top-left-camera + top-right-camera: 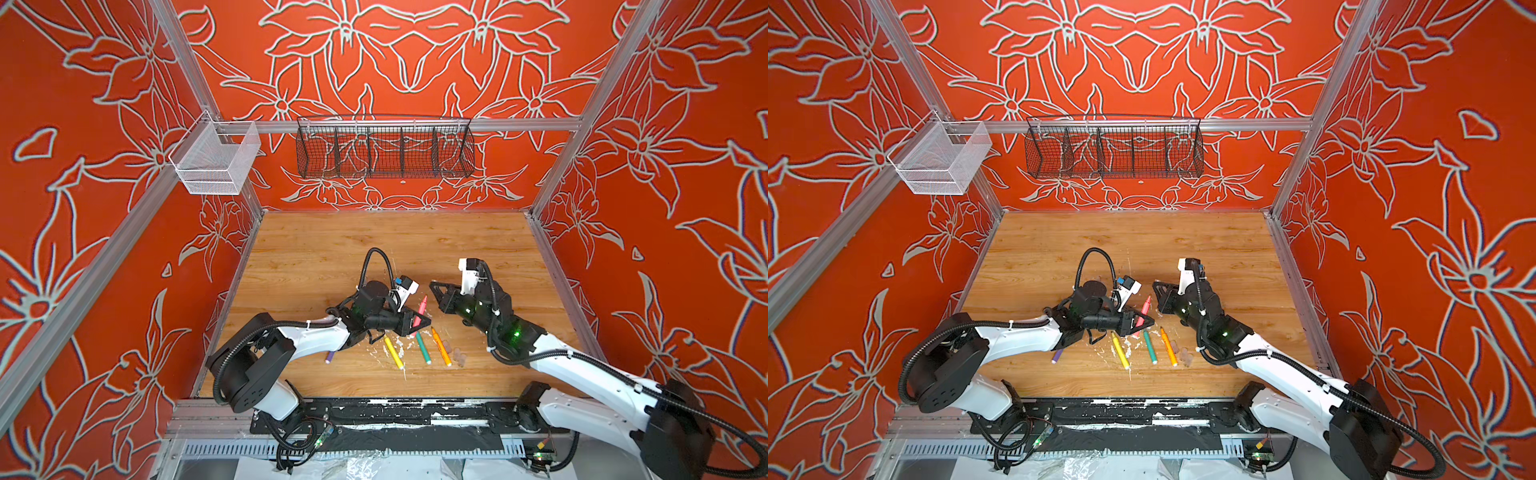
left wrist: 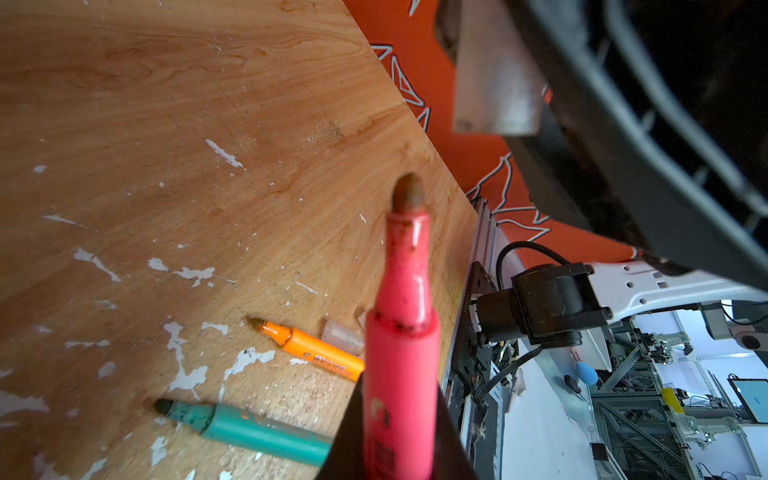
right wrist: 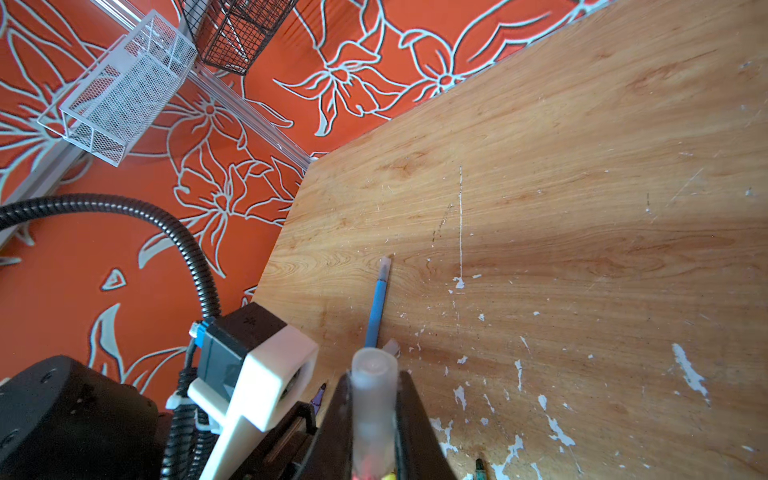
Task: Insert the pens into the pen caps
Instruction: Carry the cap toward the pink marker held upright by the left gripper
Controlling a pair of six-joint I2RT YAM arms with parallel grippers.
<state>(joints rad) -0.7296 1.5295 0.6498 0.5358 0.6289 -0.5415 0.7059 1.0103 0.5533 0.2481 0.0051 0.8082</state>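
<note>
Holding the pink pen point(image 2: 401, 332) tight in the left jaws, above the tabletop point(image 1: 374, 249). Holding a clear cap point(image 3: 372, 395) tight in the right jaws, near, not touching. Line up tip and cap mouth. Push straight, slow. No tilting.

The walls point(image 1: 415, 62) are patterned orange-red with pale flowers; the table point(image 1: 332, 249) is wood-grained, flecked white. A pink pen point(image 1: 422, 309) and a whitish pen cap point(image 3: 373, 399) are seen; toward six o'clock, an orange pen point(image 1: 441, 347), green pen point(image 1: 424, 349), yellow pen point(image 1: 394, 353) and purple pen point(image 1: 331, 356).
</note>
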